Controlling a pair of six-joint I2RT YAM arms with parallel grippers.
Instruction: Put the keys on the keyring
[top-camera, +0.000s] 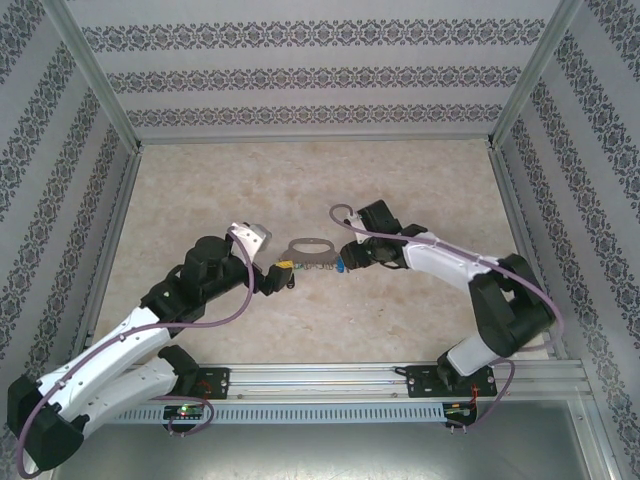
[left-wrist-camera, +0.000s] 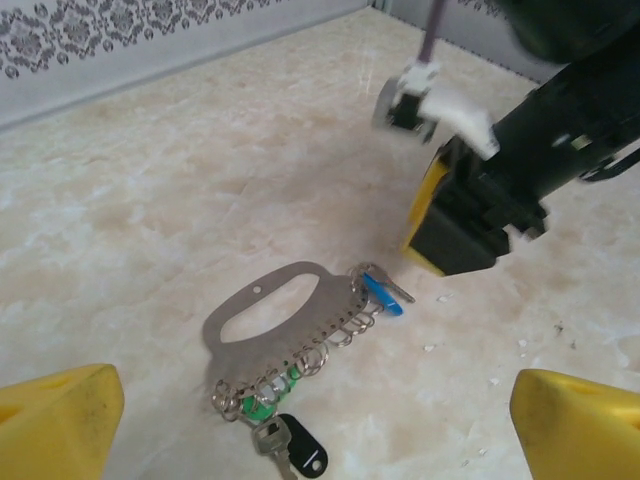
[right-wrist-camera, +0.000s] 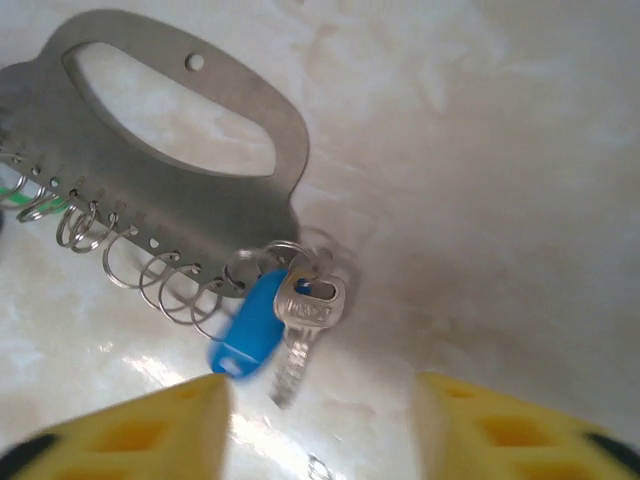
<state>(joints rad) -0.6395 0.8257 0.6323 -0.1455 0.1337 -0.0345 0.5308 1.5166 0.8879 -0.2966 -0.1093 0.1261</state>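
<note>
The keyring (left-wrist-camera: 272, 322), a flat grey metal loop with a row of small rings along one edge, lies flat on the marble table (top-camera: 310, 180). The keys, a silver key with a blue tag (right-wrist-camera: 300, 318), hang from a ring at the keyring's end and rest on the table; they are also seen in the left wrist view (left-wrist-camera: 384, 293). My right gripper (right-wrist-camera: 320, 430) is open just above them, with nothing between its yellow fingers. My left gripper (left-wrist-camera: 320, 435) is open wide over the other end, where a black-tagged key (left-wrist-camera: 300, 448) and a green tag (left-wrist-camera: 262, 402) lie. From the top view the keyring (top-camera: 312, 248) lies between both grippers.
The right gripper's black and yellow body (left-wrist-camera: 465, 215) hovers close behind the keyring's blue end. Patterned walls and metal posts (top-camera: 95, 75) enclose the table. A metal rail (top-camera: 400, 378) runs along the near edge. Small white specks (left-wrist-camera: 432, 348) dot the surface.
</note>
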